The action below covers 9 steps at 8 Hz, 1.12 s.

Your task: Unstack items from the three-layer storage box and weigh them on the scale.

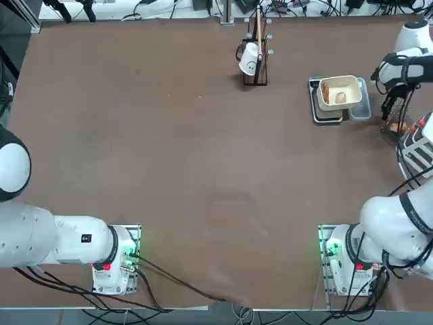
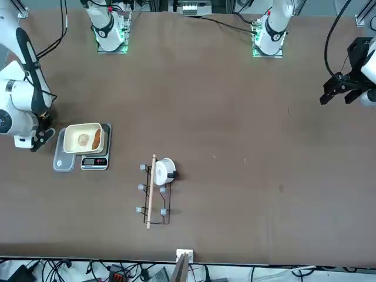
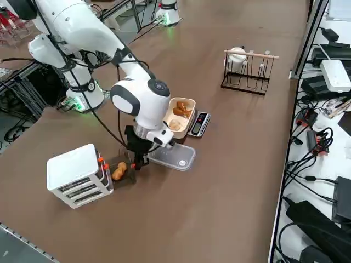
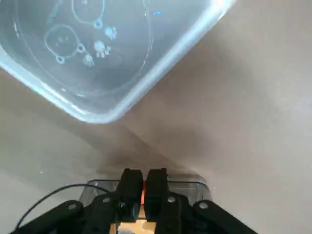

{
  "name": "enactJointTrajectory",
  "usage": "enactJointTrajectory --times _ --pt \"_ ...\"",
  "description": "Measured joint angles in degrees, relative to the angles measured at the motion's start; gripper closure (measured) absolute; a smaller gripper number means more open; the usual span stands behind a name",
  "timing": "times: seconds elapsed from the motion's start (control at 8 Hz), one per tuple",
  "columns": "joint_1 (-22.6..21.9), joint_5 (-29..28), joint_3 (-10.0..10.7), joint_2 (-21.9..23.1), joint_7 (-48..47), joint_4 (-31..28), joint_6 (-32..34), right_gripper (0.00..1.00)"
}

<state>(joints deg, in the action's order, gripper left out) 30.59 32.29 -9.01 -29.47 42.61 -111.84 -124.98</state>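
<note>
– Claw [image 4: 143, 178] first: state and place?
– Pinched nearly closed on a thin red-orange tab [image 4: 142, 195], at the edge of the drawer [image 3: 128, 176] pulled out of the white storage box [image 3: 77, 172]. Clear tray [image 4: 97, 58] lies just beyond my fingers.
– Items?
– One orange-brown lump [image 3: 119, 170] sits in that drawer, just beside my claw. Others already lie in the cream tub [image 3: 190, 102] on the scale [image 3: 199, 124], past the clear tray.
– Handling?
– Judged light, bread-like, probably soft and crumbly; too hard a squeeze would dent it. I would grip it across its narrow middle, gently, from above. Drawer looks light too, so it could slide if nudged.
</note>
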Motion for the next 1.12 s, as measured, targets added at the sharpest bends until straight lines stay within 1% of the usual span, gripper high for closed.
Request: enactJointTrajectory --times 0.25,0.38,0.5,0.62,0.75,0.88,1.0,1.12 --pt "-0.15 -0.86 0.0 -0.08 0.0 0.18 0.01 0.93" --pt "-0.33 -1.71 -0.03 -0.08 0.0 0.38 0.01 0.89" --pt "-0.63 -2.06 -0.09 -0.08 0.01 0.89 0.23 0.75" --pt "-1.16 -2.21 -0.3 -0.07 0.02 1.78 0.71 0.55" --pt "-2.12 -2.25 -0.49 -0.02 0.03 3.37 2.88 0.37" --pt "-3.09 -2.25 -0.64 0.11 1.61 5.72 7.22 0.19" --pt "-3.58 -2.27 -0.69 0.33 6.11 7.78 10.93 0.05" --pt "-3.15 -2.33 -0.54 0.76 12.43 8.87 12.73 0.09"
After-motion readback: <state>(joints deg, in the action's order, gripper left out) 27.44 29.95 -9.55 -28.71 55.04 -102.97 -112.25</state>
